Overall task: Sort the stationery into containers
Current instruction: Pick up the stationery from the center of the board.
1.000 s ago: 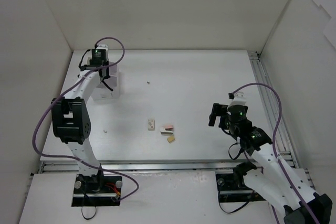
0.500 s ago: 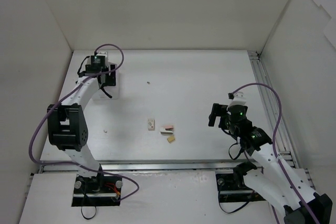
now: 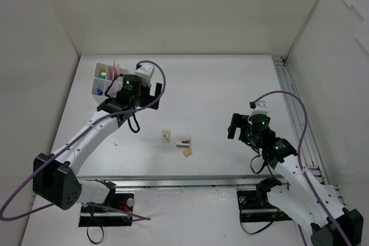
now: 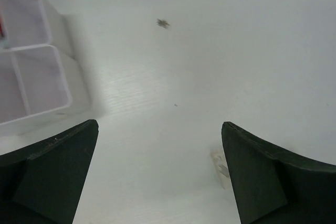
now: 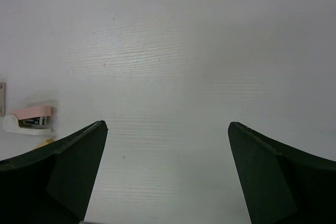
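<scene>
Overhead view: steeply down from behind the arm bases, whole flat white bench [image 3: 230, 84]. Wrist views: close, bench-facing, between jaws; left shares the white gridded box [image 4: 63, 74], right the pink-and-white stapler [image 5: 31, 112].

fingers [image 5: 52, 182] spread, pink-and-white stapler [image 5: 32, 112] far left

Over the last second the left gripper [image 3: 134, 91] swung away from the far-left corner, where it had hung directly over the white box [image 3: 94, 84], and came nearer and rightward to a spot just beside the box's right edge. That move uncovered the box, so its grid of compartments showed in the top view with what looked like red pens [image 3: 116, 67] and green, yellow and blue pieces inside, though they were too small to name surely. The left arm's elbow [image 3: 55, 180] also dropped back toward the near-left corner as the arm stretched out low.
</scene>
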